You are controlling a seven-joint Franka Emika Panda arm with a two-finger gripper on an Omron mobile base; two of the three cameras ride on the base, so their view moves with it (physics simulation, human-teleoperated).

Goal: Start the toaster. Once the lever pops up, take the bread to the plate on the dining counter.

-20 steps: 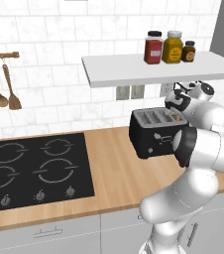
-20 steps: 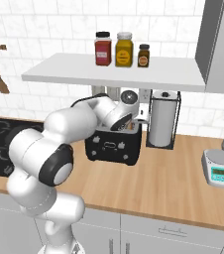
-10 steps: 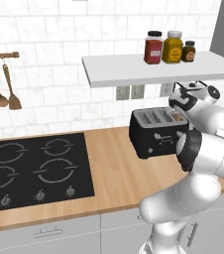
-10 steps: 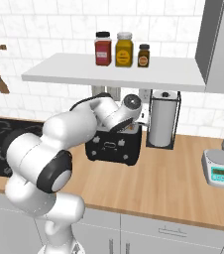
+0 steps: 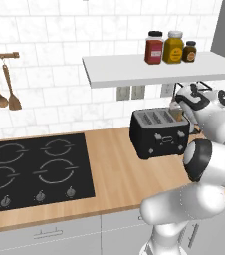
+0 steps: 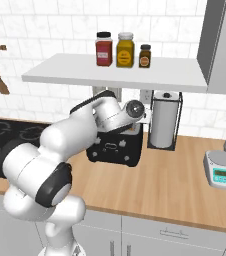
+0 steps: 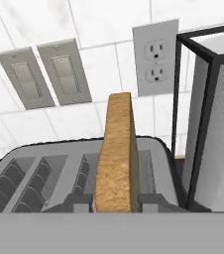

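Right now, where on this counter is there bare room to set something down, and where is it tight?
Bare wood lies between the cooktop and the toaster, and between the toaster and the scale. It is crowded where the toaster meets the paper towel holder.

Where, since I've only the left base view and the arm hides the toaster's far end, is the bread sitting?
Observer: The bread stands upright in the toaster's end slot, rising well above the top.
Operator: Is the gripper on it?
Observer: The gripper's fingertips flank the slice low down, one on each side; whether they press it, I cannot tell.
Operator: Anything close on that side?
Observer: A paper towel roll in a black frame stands right beside that end of the toaster.
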